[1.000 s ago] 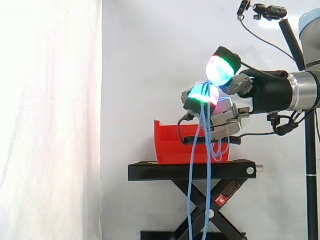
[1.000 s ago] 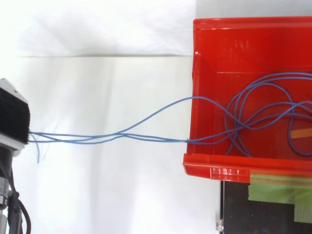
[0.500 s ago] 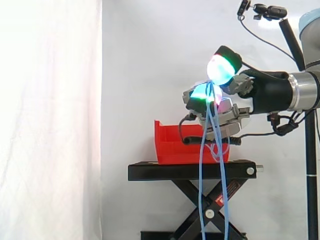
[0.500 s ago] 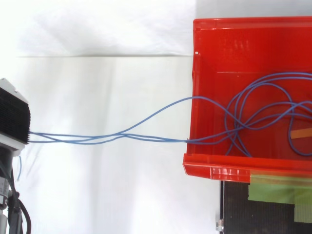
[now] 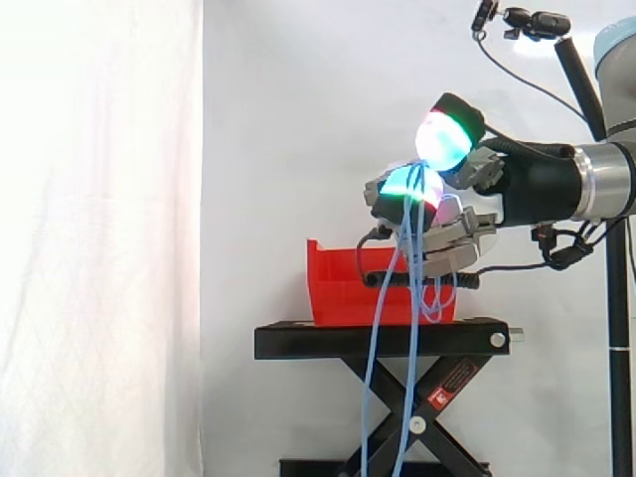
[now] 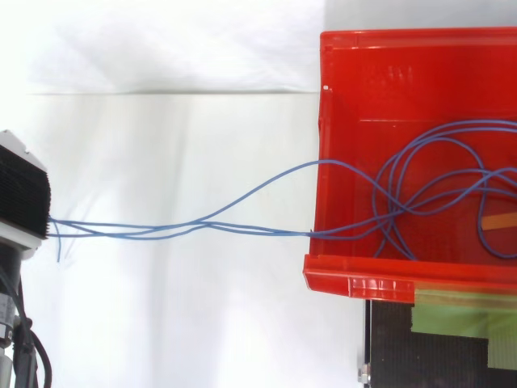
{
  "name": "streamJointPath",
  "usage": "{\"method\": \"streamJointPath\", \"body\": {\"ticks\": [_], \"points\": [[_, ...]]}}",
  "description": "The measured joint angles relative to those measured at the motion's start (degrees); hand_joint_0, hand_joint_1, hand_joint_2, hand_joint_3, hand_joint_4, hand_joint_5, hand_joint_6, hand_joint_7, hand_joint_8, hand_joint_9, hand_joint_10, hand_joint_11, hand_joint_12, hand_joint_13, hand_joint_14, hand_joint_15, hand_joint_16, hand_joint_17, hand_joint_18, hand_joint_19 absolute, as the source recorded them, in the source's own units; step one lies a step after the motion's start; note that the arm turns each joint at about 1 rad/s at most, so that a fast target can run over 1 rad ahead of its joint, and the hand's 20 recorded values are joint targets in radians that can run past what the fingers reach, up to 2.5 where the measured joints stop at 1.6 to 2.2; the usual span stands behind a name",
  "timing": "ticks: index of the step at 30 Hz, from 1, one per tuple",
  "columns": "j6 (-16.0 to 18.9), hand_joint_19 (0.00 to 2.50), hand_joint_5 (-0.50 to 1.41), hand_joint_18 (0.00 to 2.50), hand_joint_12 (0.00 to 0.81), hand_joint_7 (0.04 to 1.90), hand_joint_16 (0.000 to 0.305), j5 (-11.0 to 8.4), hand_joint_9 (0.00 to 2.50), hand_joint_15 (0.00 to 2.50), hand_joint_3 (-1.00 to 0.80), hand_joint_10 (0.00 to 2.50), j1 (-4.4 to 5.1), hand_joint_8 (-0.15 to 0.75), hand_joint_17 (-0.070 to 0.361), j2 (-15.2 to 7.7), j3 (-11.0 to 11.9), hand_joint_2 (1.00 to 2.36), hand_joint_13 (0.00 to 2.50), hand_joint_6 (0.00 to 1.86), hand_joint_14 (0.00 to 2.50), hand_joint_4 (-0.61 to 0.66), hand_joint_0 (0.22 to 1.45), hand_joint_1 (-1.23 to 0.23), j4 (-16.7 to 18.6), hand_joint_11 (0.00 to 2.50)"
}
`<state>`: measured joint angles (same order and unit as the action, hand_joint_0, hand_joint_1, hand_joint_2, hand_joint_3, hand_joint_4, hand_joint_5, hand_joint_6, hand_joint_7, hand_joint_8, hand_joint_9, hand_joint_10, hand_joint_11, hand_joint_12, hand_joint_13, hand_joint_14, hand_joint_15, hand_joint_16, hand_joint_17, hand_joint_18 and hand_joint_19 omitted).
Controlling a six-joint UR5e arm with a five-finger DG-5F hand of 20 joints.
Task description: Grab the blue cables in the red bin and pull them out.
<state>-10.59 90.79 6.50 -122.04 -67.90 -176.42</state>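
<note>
White curtain behind | red bin (image 5: pixel 343 288) on black stand (image 5: pixel 378 340), blue cables (image 6: pixel 202 222) looped inside, strands over its wall | hand (image 5: pixel 527 184) pinching them above | risk: tangled loops snag, tugging bin; thin strands slip from pads (image 5: pixel 442 141)

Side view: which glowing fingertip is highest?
The green fingertip, sitting above the cyan fingertip, with the blue cables pinched between them.
</note>
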Motion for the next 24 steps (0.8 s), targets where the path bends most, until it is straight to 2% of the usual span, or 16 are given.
{"method": "streamJointPath", "body": {"ticks": [11,17,24], "points": [[0.00,1.64,1.01,1.32,0.317,0.83,0.046,0.00,1.30,1.36,-1.00,0.02,0.00,0.235,0.103,0.00,-0.02,1.00,1.32,0.01,1.25,0.09,0.73,-0.91,0.01,1.42],[0.00,1.62,1.02,1.34,0.326,0.81,0.049,0.00,1.32,1.35,-1.00,0.02,0.00,0.240,0.109,0.01,-0.02,1.00,1.34,0.01,1.21,0.08,0.70,-0.77,0.02,1.41],[0.00,1.60,1.02,1.35,0.333,0.78,0.051,0.00,1.32,1.37,-1.00,0.02,0.01,0.251,0.114,0.02,-0.02,1.00,1.36,0.01,1.16,0.09,0.68,-0.71,-0.01,1.39]]}}
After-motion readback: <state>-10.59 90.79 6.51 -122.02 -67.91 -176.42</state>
